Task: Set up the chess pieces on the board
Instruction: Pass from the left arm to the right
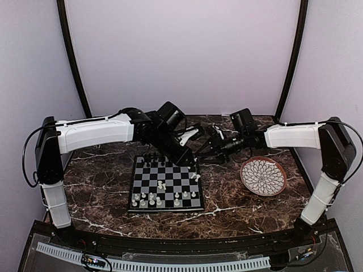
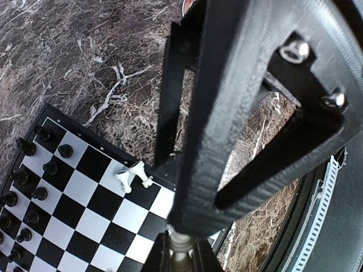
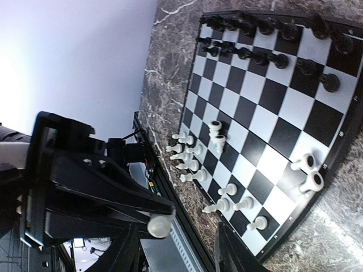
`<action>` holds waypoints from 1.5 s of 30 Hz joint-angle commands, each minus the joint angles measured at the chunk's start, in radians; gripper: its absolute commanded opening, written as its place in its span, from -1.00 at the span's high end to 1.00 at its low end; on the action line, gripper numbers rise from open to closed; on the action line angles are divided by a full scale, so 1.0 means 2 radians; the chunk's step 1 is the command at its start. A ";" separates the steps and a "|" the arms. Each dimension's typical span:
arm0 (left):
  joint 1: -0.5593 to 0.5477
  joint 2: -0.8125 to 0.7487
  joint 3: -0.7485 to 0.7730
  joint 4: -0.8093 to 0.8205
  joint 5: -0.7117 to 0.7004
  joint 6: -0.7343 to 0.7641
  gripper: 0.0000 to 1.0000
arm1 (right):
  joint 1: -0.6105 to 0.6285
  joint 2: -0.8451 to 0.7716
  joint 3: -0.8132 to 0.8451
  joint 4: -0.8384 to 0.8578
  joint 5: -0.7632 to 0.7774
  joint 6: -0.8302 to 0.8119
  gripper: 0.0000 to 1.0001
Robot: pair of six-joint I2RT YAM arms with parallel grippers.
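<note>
The board [image 1: 165, 184] lies on the marble table, with black chess pieces [image 1: 153, 164] on its far rows and white ones [image 1: 161, 199] on its near rows. Two white pieces [image 2: 135, 175] lie tipped over at the board's right edge. Above the board's far right corner the two grippers meet. My left gripper [image 2: 181, 256] is shut on a white chess piece [image 2: 181, 246]. That piece's round end [image 3: 159, 225] shows in the right wrist view, between the spread fingers of my right gripper [image 3: 177, 249]. The right gripper is open and not touching the piece.
A round white petal-patterned plate [image 1: 263, 175] with a brown rim sits on the table right of the board. In the left wrist view the right gripper's black fingers [image 2: 227, 113] fill the middle. A rail [image 1: 153, 263] runs along the near table edge.
</note>
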 commanded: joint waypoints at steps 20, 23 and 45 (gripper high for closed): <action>-0.002 -0.026 -0.002 0.029 -0.028 -0.004 1.00 | 0.023 0.021 -0.001 0.075 -0.046 0.041 0.57; -0.003 -0.029 -0.003 0.033 -0.036 -0.005 1.00 | 0.023 0.020 -0.004 0.079 -0.046 0.045 0.67; -0.001 -0.217 -0.177 0.094 -0.184 -0.030 -0.04 | 0.033 0.007 0.093 -0.109 0.112 -0.111 1.00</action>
